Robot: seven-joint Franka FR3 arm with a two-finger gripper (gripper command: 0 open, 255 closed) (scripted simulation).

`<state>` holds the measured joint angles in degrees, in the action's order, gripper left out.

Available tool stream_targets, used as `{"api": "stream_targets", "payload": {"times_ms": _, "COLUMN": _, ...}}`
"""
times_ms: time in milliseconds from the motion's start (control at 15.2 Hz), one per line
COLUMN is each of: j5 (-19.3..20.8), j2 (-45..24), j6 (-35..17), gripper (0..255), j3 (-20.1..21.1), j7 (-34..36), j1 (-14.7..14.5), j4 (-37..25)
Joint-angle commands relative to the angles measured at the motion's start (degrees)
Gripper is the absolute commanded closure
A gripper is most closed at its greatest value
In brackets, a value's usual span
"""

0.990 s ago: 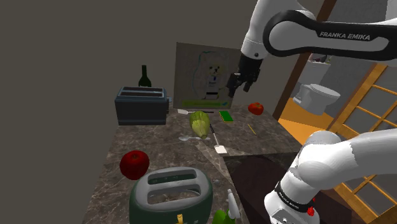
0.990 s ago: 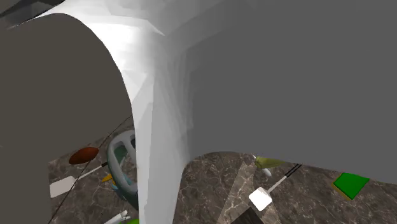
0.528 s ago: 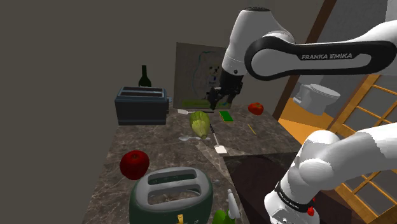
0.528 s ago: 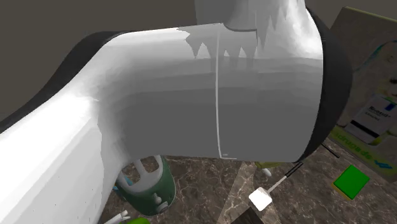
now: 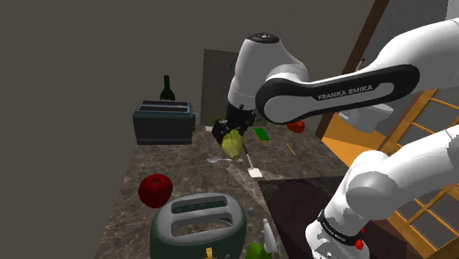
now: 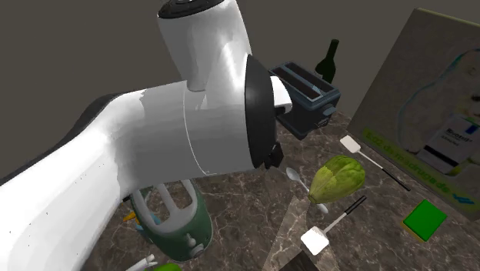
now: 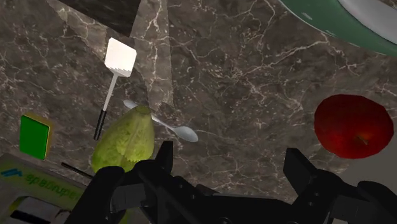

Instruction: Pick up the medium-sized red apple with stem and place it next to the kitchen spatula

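gripper (image 5: 223, 132): black, hanging at the middle of the shoulder view, just above the lettuce (image 5: 231, 143)
fingers (image 7: 165, 159): 2, standing apart in the wrist view, with only marble between them
apple (image 5: 155, 190): red, on the counter (image 5: 184, 165) in the lower left of the shoulder view, near the green toaster (image 5: 198, 228); in the wrist view it shows a stem dimple and lies outside one finger, untouched
spatula (image 5: 254, 171): white head, dark handle, flat on the counter at the lower centre of the shoulder view, just beside the lettuce and well apart from the apple
spoon (image 7: 172, 127): pale, lying against the lettuce's tip
green block (image 5: 261, 133): flat on the counter, right of the gripper in the shoulder view
small red fruit (image 5: 296, 126): right of centre in the shoulder view, at the counter's far side
dark toaster (image 5: 163, 121): upper left of the shoulder view, with a bottle (image 5: 167, 88) upright behind it
arm (image 6: 192, 131): white, across the left half of the second exterior view
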<state>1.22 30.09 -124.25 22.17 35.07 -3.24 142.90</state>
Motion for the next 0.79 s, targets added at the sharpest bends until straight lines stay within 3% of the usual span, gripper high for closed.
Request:
{"api": "stream_targets", "payload": {"times_ms": 0, "j5": 1.12, "j2": -3.89, "j6": -3.19, "gripper": 0, "j3": 3.01, "j7": 3.76, "j1": 0.64, "j4": -1.28}}
{"api": "stream_targets", "payload": {"times_ms": 396, "j5": 9.27, "j2": -15.98, "j6": -10.39, "gripper": 0, "j3": 12.09, "j7": 16.74, "j1": 4.19, "j4": -6.29}}
{"api": "stream_targets", "payload": {"times_ms": 726, "j5": 23.38, "j2": -28.80, "j6": -12.37, "gripper": 0, "j3": 18.40, "j7": 31.49, "j1": 6.61, "j4": -13.38}}
